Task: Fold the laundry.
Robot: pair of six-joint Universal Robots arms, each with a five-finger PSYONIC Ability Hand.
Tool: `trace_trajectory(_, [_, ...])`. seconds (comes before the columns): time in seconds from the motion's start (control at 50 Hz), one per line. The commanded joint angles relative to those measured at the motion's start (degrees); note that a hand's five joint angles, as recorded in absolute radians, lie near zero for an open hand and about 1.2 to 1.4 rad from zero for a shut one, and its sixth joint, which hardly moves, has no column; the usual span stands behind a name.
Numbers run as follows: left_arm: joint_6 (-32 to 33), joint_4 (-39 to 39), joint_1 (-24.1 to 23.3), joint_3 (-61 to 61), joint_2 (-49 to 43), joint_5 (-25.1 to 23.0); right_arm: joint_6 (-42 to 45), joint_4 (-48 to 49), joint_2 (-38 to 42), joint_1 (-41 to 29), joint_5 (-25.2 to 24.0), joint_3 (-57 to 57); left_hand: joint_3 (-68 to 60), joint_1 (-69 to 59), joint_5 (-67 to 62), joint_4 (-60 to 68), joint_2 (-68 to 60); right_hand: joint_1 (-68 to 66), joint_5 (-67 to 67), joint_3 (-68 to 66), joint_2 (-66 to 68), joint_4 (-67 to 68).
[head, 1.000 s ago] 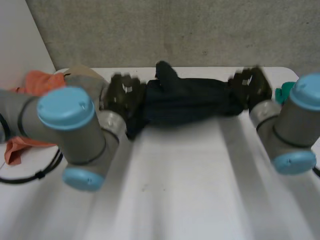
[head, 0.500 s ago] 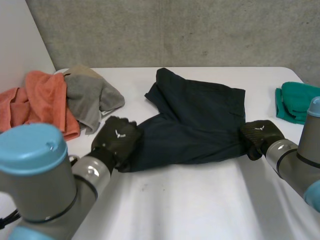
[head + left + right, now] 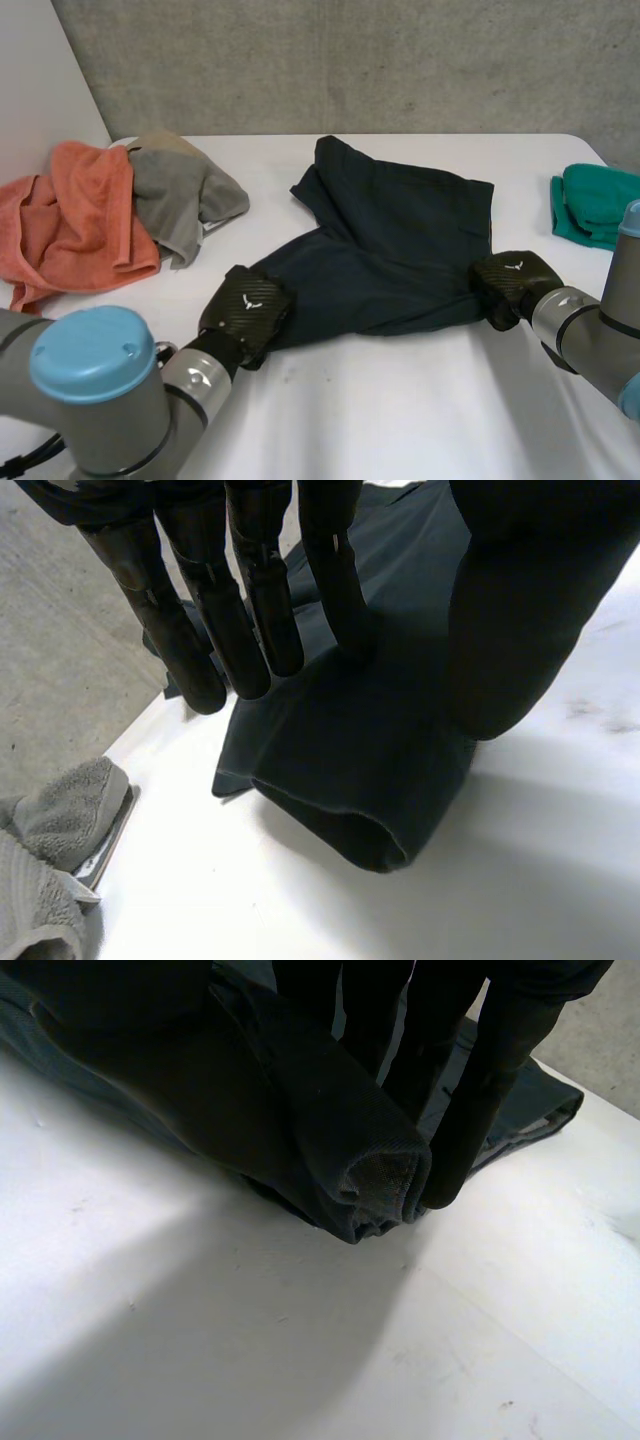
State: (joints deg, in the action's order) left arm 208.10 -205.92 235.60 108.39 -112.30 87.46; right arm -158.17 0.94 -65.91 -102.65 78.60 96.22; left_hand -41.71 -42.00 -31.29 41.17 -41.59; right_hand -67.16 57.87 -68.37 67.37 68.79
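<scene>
HEAD / L hand [image 3: 245,308]: back up, sat on the near-L corner of the shorts [image 3: 400,235]; fingers are under the palm, not readable from here.
HEAD / R hand [image 3: 512,285]: back up, on the near-R corner of the shorts; fingers tucked under.
HEAD / shorts: dark navy, lying mid table [image 3: 400,420] between the 2 hands; far part narrows toward the wall [image 3: 350,60].
HEAD / other items: orange towel [image 3: 70,225] and grey towel [image 3: 185,195] heaped far L, touching each other, apart from the shorts. Green cloth [image 3: 595,205] far R, cut off by the frame edge, well apart from the shorts.
HEAD / obstruction: L arm in the foreground covers the near-L part of the table.

L WRIST / hand: fingers [image 3: 250,610] straight and spread, relaxed. One tip presses on the shorts, the rest are just above the cloth. Thumb [image 3: 520,630] rests down on the same corner. Nothing curled round the cloth, so the hand is loose.
L WRIST / shorts: corner puffed up under the hand, hem gaping open like a tube beyond the fingertips.
L WRIST / hard to see: thumb hides the cloth edge beneath it.
L WRIST / other items: grey towel off to the fingers' side, apart from the shorts.

R WRIST / hand: fingers [image 3: 480,1090] straight, clamping the rolled corner of the shorts from one side. Grip is closed on the cloth.
R WRIST / shorts: corner bunched into a roll, its end at the fingertips.
R WRIST / hard to see: thumb side merges w/ the dark cloth. Cannot tell if the roll touches the table.
R WRIST / table: white, a few dark specks near the roll.
</scene>
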Motion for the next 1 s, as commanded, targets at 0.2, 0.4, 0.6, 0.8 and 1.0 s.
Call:
trace_trajectory(0.2, [0.20,0.79,0.12,-15.30,-14.25,0.08,0.23,0.11,-0.01,0.08,-0.11,0.20,-9.53,-9.23,-9.94,10.07,-9.64,-12.84,12.13,-11.63,12.63,11.21])
trace_trajectory(0.4, [1.08,7.28,2.32,-15.14,-2.95,0.87,5.14,-1.03,-7.81,-0.01,0.86,-0.15,-38.29,-38.00,-38.71,38.83,-38.41,-12.84,12.13,-11.63,12.63,11.21])
trace_trajectory(0.6, [0.99,31.42,-0.22,-10.22,23.07,0.87,26.84,-14.81,-27.15,-0.18,0.95,-0.68,-38.29,-38.00,-38.71,38.83,-38.41,-12.84,12.13,-11.63,12.63,11.21])
trace_trajectory(0.8, [0.73,47.03,-5.23,-8.28,23.90,0.87,38.90,-26.17,-29.46,-0.10,0.68,1.25,-38.29,-38.00,-38.71,38.83,-38.41,-12.84,12.13,-11.63,12.63,11.21])
trace_trajectory(1.0, [1.69,31.91,-5.15,-21.00,-1.58,4.90,36.18,-24.59,-9.34,-0.89,3.66,-4.53,-38.29,-38.00,-38.71,38.83,-38.41,-12.84,12.13,-11.63,12.63,11.21])
